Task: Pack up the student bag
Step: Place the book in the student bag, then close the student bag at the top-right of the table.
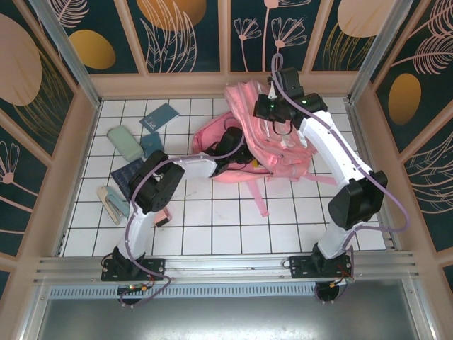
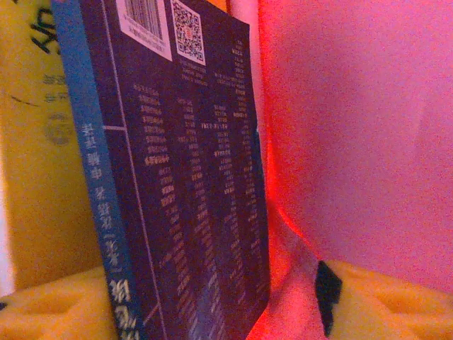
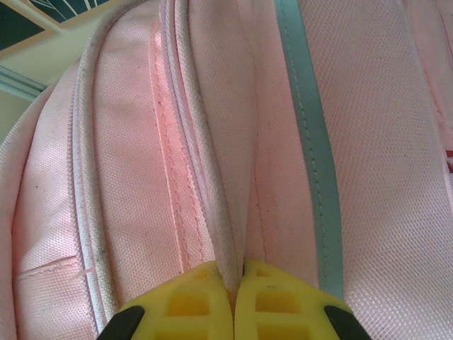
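Locate student bag [image 1: 287,164] at far centre of table [image 1: 233,219], slumped, straps [image 1: 258,195] trailing toward the near edge.

Note right gripper [image 3: 233,273] clenched on a raised seam fold at the far top of the bag, just beside the pale stripe [image 3: 311,142]; probably propping the mouth up.

Note left gripper [image 2: 219,304] reaching in from the left, jaws parted wider than the dark blue book [image 2: 191,177] standing on edge between them against pink lining. One pad [image 2: 396,297] clear of the book; contact at the other, cannot tell.

Treat as soft, light and limp. Expect sagging and collapse of the opening wherever unsupported. Take hold at seams, zip edges or the top rim, never at flat panels. Pinch a full fold. Judge woven fabric grippy rather than slippery, and not fragile.
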Robot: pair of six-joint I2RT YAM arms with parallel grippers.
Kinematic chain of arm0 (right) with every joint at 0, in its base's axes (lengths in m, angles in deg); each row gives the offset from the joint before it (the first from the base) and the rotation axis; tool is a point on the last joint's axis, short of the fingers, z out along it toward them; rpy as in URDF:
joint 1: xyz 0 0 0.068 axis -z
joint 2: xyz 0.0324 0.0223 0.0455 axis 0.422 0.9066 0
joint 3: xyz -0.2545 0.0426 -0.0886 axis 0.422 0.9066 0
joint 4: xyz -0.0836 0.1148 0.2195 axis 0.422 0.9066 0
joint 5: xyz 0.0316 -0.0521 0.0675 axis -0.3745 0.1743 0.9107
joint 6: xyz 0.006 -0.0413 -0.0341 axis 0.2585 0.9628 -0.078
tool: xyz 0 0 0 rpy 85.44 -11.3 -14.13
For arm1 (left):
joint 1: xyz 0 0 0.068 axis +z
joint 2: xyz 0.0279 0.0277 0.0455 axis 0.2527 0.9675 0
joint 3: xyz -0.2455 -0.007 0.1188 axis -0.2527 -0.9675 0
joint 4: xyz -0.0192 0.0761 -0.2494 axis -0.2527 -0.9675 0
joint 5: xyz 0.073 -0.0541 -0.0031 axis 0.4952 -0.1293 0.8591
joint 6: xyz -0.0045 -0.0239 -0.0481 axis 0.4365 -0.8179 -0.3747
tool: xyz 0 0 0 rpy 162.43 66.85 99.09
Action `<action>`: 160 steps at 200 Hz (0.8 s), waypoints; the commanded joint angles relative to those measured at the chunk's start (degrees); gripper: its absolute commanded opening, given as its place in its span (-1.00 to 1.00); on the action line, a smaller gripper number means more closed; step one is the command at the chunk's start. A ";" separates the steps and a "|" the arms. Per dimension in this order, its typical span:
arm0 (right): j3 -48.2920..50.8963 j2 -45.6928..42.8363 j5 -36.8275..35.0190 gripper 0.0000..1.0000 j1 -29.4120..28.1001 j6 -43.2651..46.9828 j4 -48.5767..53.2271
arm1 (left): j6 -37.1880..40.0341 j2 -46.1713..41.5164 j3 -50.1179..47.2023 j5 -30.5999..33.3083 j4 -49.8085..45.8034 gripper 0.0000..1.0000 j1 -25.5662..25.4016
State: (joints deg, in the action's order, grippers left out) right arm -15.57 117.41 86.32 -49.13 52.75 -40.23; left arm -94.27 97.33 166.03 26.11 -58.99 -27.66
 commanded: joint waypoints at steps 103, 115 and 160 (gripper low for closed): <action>15.30 -3.81 -0.32 -1.00 2.71 1.42 -12.77 | 12.39 -30.19 -16.22 9.63 -21.04 0.64 8.78; 17.48 -3.36 0.09 -1.00 2.37 1.18 -14.53 | 13.96 -33.04 -17.86 10.72 -23.16 0.65 10.71; 20.68 -0.20 -0.75 -0.82 -0.84 1.17 -17.96 | 19.16 -36.55 -19.91 12.84 -28.32 0.70 19.06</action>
State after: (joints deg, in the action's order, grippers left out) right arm 3.97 115.44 88.46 -48.38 53.21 -54.63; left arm -79.61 61.83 147.34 37.47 -83.28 -11.99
